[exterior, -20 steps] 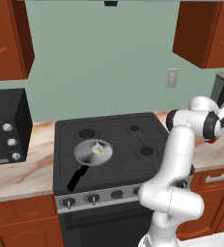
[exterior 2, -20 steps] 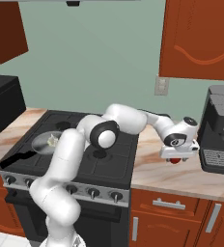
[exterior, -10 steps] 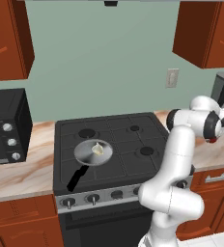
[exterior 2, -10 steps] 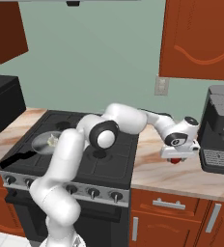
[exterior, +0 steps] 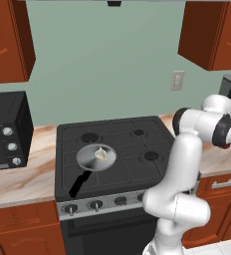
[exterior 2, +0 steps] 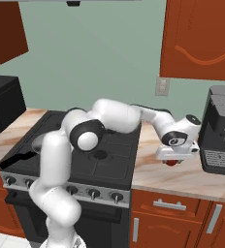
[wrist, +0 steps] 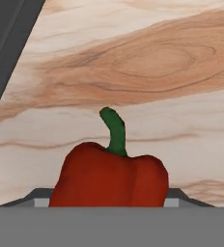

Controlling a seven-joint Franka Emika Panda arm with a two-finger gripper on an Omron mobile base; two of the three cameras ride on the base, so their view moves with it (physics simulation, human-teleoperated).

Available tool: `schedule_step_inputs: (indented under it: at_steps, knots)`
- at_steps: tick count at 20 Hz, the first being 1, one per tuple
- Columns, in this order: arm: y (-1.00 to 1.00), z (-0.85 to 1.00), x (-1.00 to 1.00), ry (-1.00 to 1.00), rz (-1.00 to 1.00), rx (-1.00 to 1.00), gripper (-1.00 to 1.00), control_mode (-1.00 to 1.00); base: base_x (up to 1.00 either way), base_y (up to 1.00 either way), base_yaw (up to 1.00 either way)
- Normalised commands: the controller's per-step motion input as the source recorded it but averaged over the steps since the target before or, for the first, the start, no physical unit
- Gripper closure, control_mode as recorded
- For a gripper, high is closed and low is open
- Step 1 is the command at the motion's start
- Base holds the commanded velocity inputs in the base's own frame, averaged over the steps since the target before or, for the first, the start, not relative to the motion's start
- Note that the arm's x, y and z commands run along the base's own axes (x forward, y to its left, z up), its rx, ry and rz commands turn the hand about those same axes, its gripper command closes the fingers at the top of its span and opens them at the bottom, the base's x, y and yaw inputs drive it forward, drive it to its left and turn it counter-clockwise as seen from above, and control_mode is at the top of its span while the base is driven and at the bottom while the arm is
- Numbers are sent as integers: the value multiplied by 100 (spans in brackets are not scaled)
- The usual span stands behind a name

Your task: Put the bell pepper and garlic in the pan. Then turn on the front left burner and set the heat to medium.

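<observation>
The red bell pepper [wrist: 109,176] with its green stem rests on the wood-grain counter [wrist: 147,62] right of the stove. My gripper [wrist: 109,198] is shut on it, and a dark fingertip [wrist: 36,198] presses each flank. From the right base view, the bell pepper [exterior 2: 171,162] peeks out under the lowered gripper [exterior 2: 173,158]. The silver pan [exterior: 90,160] sits on the stove's front left burner, black handle toward the front. Inside the pan lies the cream-white garlic [exterior: 101,154].
A black coffee machine [exterior 2: 223,131] stands on the counter just right of the gripper. The stove knobs [exterior: 95,204] line the stove's front panel. A black toaster oven [exterior: 5,130] occupies the left counter. Wooden cabinets hang overhead.
The fingers have closed in on the bell pepper. The arm has moved, and the pepper has stayed about where it was.
</observation>
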Motion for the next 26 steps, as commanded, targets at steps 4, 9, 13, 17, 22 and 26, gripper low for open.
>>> schedule_step_inputs:
  at_steps: [4,9,13,17,22,26]
  knots:
    - [63,56,-76,0,3,0,100,-100,0,0,0]
    - [73,33,-66,-1,3,0,100,-100,0,0,0]
    - [91,3,-47,-3,4,0,100,-100,0,0,0]
    - [100,1,-19,-1,4,0,100,-100,0,0,0]
    - [100,25,0,-3,0,0,100,-100,0,0,0]
    - [100,43,2,-4,-1,0,100,-100,0,0,0]
